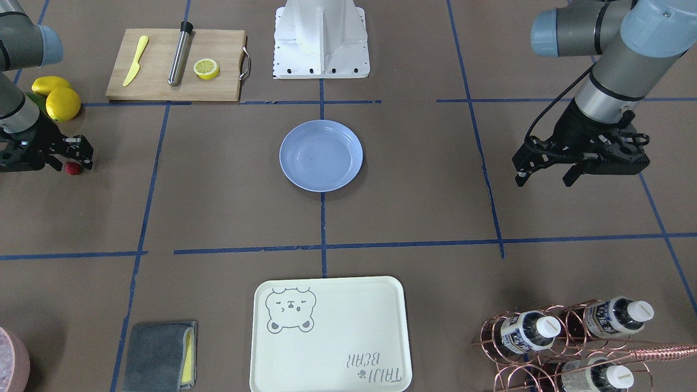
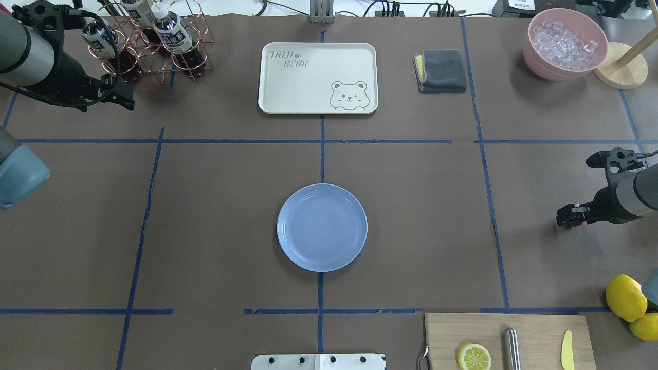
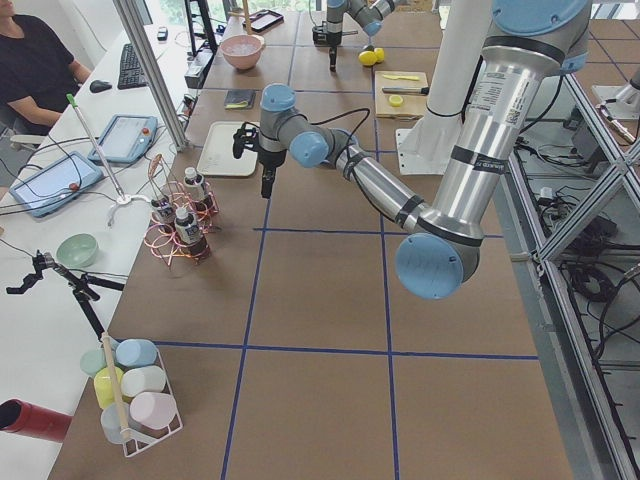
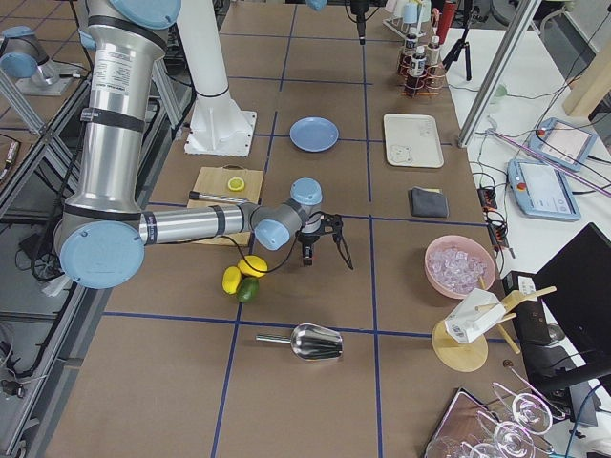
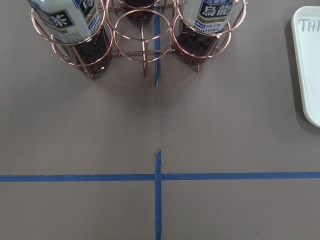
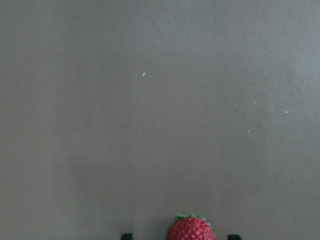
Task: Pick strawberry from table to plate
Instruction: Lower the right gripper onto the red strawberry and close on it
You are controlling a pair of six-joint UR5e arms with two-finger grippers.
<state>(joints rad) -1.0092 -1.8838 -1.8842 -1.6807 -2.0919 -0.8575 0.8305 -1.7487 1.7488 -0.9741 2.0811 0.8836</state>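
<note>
I note, from the front view's left: the right gripper (image 1: pixel 75 161) hangs low, fingers spread either side of the strawberry (image 1: pixel 73 169), which rests on the table (image 1: pixel 218 207) near two lemons (image 1: pixel 62 103). A blue tape line (image 1: pixel 157 163) lies between berry and plate (image 1: pixel 321 155), set centrally, well apart. Far right, the left gripper (image 1: pixel 544 177) stands open, empty.

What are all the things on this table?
strawberry: one, red, on table by lemons
plate: one, pale blue, centre, empty
tray: one, cream, bear print, beyond plate
cutting board: one, wooden, beside robot base
lemon half: one, yellow, on board
knife: one, yellow, on board
steel rod: one, silver, on board
lemons: two, yellow, beside board
cloth: one, grey, beside tray
bowl: one, pink, holding ice
bottles: three, dark, in copper rack
left hand: one, black, open, near rack
right hand: one, black, open, around strawberry
</note>
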